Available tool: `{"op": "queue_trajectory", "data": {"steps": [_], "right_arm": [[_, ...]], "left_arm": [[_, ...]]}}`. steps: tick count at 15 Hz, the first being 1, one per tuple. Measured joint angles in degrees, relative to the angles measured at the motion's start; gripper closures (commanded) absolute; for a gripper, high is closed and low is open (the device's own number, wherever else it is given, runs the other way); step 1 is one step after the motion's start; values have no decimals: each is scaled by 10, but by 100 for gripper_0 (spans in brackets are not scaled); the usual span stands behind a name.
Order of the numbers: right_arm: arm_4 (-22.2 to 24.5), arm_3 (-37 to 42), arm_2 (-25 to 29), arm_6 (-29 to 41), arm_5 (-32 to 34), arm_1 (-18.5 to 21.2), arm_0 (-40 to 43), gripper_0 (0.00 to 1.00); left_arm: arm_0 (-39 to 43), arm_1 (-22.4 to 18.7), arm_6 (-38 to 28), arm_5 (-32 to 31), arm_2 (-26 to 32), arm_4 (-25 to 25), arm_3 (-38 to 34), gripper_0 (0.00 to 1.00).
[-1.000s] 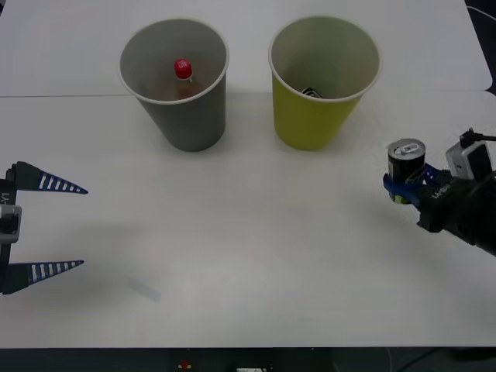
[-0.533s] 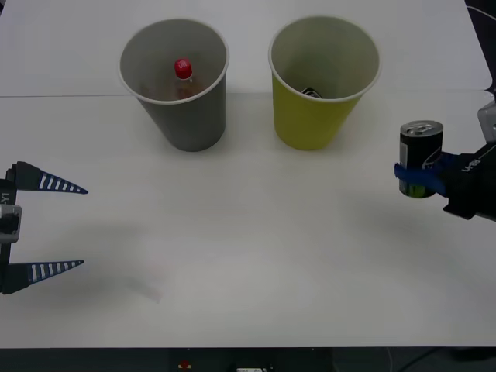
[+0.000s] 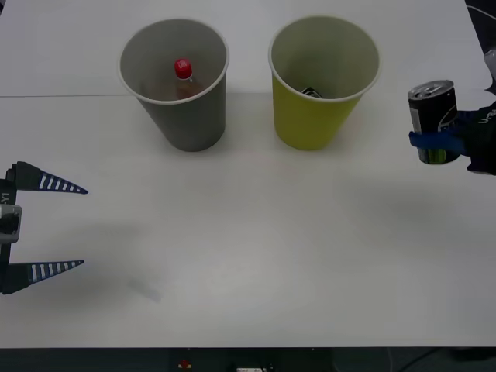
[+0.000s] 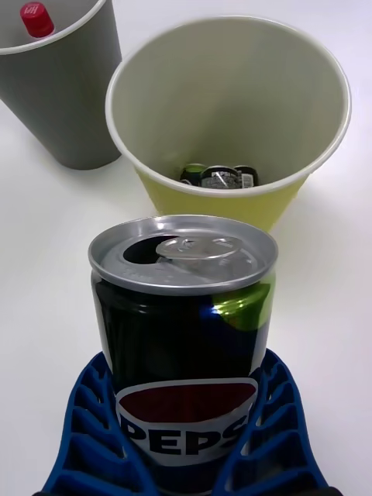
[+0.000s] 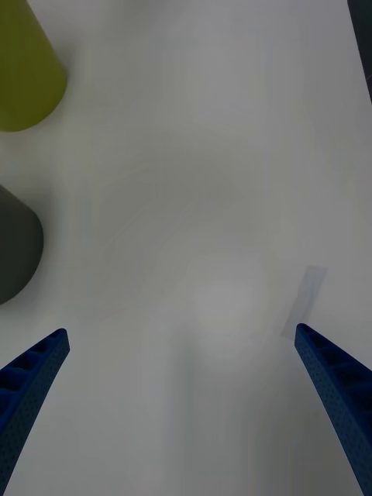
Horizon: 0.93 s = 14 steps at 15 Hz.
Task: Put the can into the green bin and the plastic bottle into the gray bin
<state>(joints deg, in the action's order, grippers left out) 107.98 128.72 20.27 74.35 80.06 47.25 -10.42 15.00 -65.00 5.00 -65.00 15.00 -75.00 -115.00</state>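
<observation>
gripping the can (image 3: pixel 432 121) upright (lifted): right hand (image 3: pixel 442 142) | left hand (image 3: pixel 58 226) wide open, holding nothing

Bright even light, soft faint shadows

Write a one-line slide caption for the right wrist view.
Right gripper holds the can upright short of the green bin; the plastic bottle sits in the gray bin.

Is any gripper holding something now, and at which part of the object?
The right gripper holds the can upright by the lower half of its body. The left gripper is open and holds nothing.
</observation>
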Motion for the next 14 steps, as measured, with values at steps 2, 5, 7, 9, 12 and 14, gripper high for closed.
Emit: {"op": "queue_trajectory", "data": {"steps": [2,5,7,9,12,14], "right_arm": [[-4,-28,-13,1,29,14,-52,100],[-2,-81,-59,1,37,35,-123,100],[2,-118,-93,0,39,46,-170,100],[6,-162,-132,0,49,54,-226,100],[9,-240,-191,0,72,55,-320,99],[12,-296,-230,-4,73,50,-375,97]], "left_arm": [[0,0,0,0,0,0,0,0],[0,0,0,0,0,0,0,0],[0,0,0,0,0,0,0,0],[0,0,0,0,0,0,0,0],[0,0,0,0,0,0,0,0],[0,0,0,0,0,0,0,0]]}}
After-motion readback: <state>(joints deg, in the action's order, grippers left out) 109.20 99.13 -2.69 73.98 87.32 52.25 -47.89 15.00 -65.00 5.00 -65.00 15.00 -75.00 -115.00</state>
